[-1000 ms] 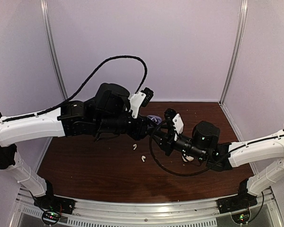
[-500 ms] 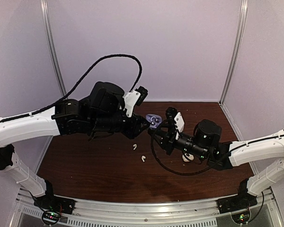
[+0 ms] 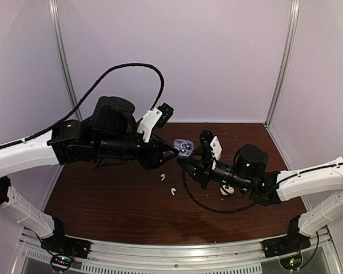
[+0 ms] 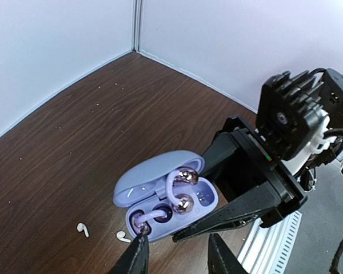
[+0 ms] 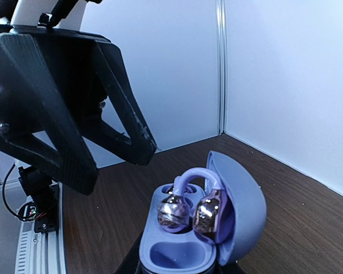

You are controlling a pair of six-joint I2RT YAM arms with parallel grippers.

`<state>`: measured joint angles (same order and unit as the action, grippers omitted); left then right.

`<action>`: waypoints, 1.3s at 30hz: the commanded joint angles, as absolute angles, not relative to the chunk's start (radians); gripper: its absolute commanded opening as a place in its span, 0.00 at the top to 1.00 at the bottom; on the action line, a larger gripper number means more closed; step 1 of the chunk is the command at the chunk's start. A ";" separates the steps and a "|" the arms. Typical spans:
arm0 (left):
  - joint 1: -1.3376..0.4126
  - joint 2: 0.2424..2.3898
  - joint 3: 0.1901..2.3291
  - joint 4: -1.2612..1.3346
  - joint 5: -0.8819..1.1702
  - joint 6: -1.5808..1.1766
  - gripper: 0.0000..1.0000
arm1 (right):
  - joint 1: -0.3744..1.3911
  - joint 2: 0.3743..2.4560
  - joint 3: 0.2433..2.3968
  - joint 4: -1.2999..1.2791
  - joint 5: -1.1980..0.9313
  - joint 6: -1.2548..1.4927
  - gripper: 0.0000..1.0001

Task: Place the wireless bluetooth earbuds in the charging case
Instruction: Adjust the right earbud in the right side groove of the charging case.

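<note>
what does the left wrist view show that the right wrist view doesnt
Only left wrist: two white earbuds lying loose on the table, and the right gripper seen from outside, jaws closed on the charging case. Only right wrist: the left gripper seen whole, jaws open. Both: the open purple case with a bluish-purple earbud sitting in it.

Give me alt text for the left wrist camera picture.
An open lilac charging case, clamped by the right gripper above a brown table, holds purple earbuds. Two white earbuds lie on the table, and the left gripper, open, shows at the bottom edge.
</note>
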<state>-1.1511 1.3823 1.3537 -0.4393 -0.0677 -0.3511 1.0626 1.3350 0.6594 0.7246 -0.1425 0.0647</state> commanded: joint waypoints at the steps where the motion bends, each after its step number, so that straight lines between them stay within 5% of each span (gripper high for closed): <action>1: -1.127 1.333 1.344 -0.378 0.017 -0.303 0.62 | 1.065 1.315 0.677 0.755 -0.180 0.080 1.00; 12: -1.074 1.384 1.421 -0.386 0.279 -0.328 0.71 | 1.065 1.299 0.667 0.751 -0.302 0.086 1.00; 22: -1.073 1.417 1.438 -0.400 0.248 -0.350 0.77 | 1.065 1.286 0.671 0.738 -0.336 0.086 1.00; 39: -1.071 1.419 1.431 -0.420 0.212 -0.343 0.70 | 1.065 1.287 0.676 0.724 -0.341 0.083 1.00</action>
<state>-1.0786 1.4158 1.4029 -0.4320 0.2260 -0.3466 1.0622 1.3117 0.6594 0.7200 -0.3176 0.0788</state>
